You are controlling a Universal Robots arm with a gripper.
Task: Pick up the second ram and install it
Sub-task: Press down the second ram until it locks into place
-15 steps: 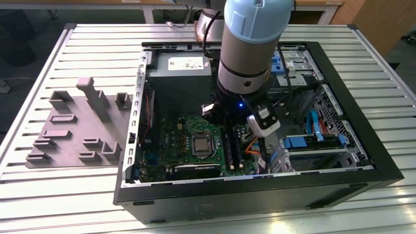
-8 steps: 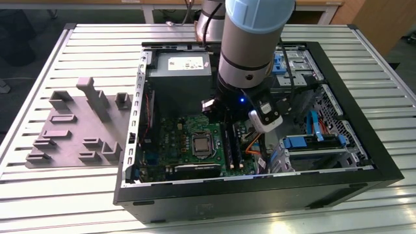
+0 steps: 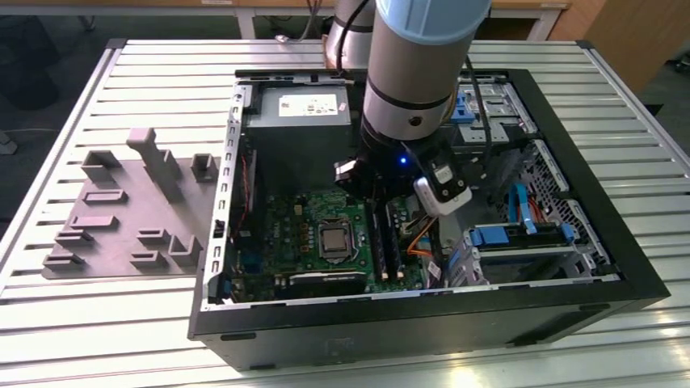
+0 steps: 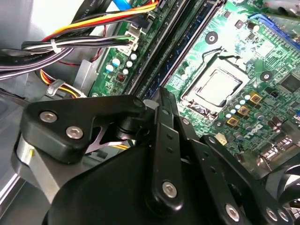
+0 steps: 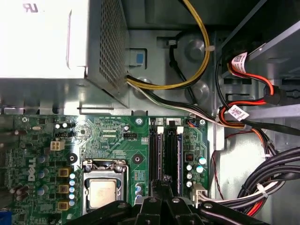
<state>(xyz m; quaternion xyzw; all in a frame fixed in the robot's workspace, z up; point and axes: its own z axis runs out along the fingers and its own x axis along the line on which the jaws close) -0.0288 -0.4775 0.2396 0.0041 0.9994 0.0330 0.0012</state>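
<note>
The arm reaches down into the open computer case (image 3: 603,267), which lies on the slatted desk (image 3: 65,121), and the gripper (image 5: 165,185) hangs low over the memory slots (image 5: 166,154) on the green motherboard (image 3: 286,230), just beside the processor socket (image 5: 103,190). In both wrist views the black linkage of the gripper sits right above these slots, its fingers drawn close together at the tips; whether a thin board is pinched between them I cannot tell, since the linkage hides the tips. The second ram cannot be made out as a separate stick anywhere: the slots look dark and long, and whether one or both already carry a module is not clear from here. The grey fixture plate (image 3: 129,210) on the desk at the exterior view's left shows no dark stick standing in its ridges, which suggests the pick-up part is done. Judging by that and the gripper's place over the slots, the work seems to be at the seating stage, not confirmed as finished.
</note>
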